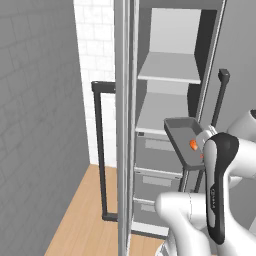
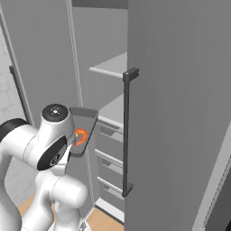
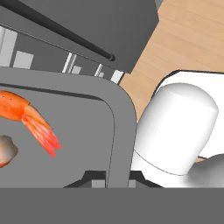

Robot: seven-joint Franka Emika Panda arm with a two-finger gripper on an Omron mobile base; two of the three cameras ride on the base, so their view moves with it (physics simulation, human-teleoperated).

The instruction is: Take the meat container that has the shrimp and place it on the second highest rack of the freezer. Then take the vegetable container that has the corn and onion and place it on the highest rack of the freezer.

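Gripper nearest, fingers either side of meat container rim, pinching it. Container held tilted in air before open freezer, beside drawers, below lower white shelf. Inside tray: shrimp, orange, its other end pale brownish, cut off at edge. Highest rack above.

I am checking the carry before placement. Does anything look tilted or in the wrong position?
The grey meat container is strongly tilted in front of the open freezer, not level. The shrimp lies near its lower side and might slide.
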